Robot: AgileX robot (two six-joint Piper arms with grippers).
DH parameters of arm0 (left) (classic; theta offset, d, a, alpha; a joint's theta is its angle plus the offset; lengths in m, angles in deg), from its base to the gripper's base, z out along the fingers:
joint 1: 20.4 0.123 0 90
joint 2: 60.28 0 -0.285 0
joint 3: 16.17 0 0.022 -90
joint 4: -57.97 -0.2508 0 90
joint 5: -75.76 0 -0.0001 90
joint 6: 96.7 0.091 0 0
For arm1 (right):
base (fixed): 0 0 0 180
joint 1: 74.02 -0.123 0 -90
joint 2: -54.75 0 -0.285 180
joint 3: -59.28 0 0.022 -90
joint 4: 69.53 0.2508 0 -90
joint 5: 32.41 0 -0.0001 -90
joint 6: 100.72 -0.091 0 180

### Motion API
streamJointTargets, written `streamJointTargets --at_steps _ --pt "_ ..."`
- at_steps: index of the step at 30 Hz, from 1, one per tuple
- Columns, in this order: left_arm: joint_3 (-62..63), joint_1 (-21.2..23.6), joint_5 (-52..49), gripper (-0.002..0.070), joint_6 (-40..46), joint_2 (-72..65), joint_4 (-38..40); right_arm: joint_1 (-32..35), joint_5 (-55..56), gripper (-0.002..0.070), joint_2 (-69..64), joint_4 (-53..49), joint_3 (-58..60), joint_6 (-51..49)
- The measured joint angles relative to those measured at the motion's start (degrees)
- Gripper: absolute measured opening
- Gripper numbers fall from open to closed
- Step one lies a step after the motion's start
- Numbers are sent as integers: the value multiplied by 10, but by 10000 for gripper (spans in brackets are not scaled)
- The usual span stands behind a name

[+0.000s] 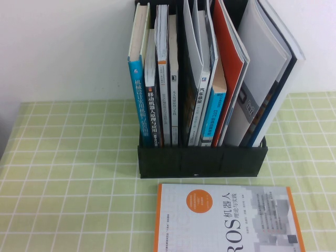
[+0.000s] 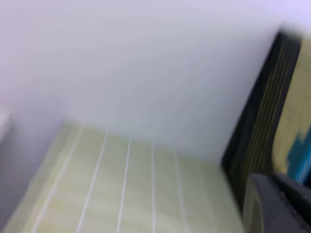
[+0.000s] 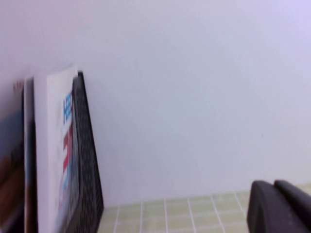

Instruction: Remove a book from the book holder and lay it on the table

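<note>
The black slatted book holder [image 1: 202,160] stands upright in the middle of the green checked table [image 1: 63,173], packed with books. The white-covered book [image 1: 297,48] leans in its rightmost compartment, behind a grey-white magazine [image 1: 262,37]. In the right wrist view its white cover with blue and red print [image 3: 58,145] shows against the holder's side wall [image 3: 87,160]. My right gripper [image 3: 273,187] is shut and empty, off to the holder's right. My left gripper [image 2: 272,182] is shut and empty, well short of the holder. Neither gripper shows in the high view.
A white orange-edged "ROS" book [image 1: 226,220] lies flat on the table just in front of the holder. A white wall stands right behind the holder. Several other books, blue, orange and white, fill the other compartments [image 1: 157,79].
</note>
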Motion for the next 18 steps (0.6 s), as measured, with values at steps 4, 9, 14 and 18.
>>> streamJointTargets --at_steps 4,9,14,18 --pt "-1 0 128 -3 0 0 20 0 72 -1 0 3 0 0" --pt "-1 0 199 -3 0 0 23 0 110 -1 0 8 0 -18" --pt "-1 0 224 -3 -4 0 27 0 171 -1 0 10 0 -51" --pt "-1 0 311 -3 -70 0 28 0 269 -1 0 10 0 -79"
